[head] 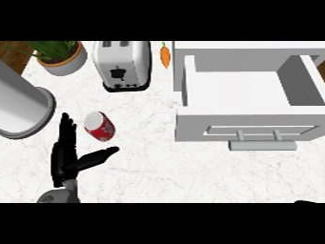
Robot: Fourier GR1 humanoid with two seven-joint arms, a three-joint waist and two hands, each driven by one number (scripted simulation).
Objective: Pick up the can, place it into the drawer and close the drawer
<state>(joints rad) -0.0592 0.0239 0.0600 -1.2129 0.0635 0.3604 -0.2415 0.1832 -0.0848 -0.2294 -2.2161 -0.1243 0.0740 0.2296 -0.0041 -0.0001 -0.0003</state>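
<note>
A red can (99,127) with a pale lid stands on the marble counter at centre left. My left hand (67,156) rises from the lower edge just below and left of it, open, fingers straight up along the can's left side and thumb spread to the right beneath it; it does not touch the can. The white drawer (253,125) at the right is pulled open, its inside bare, with a bar handle (263,135) on its front. Only a dark sliver of my right hand (307,201) shows at the lower right edge.
A white toaster (123,64) stands behind the can. A carrot (166,55) lies between toaster and drawer. A potted plant (59,55) sits at the back left, and a large grey cylinder (10,99) stands at the left edge.
</note>
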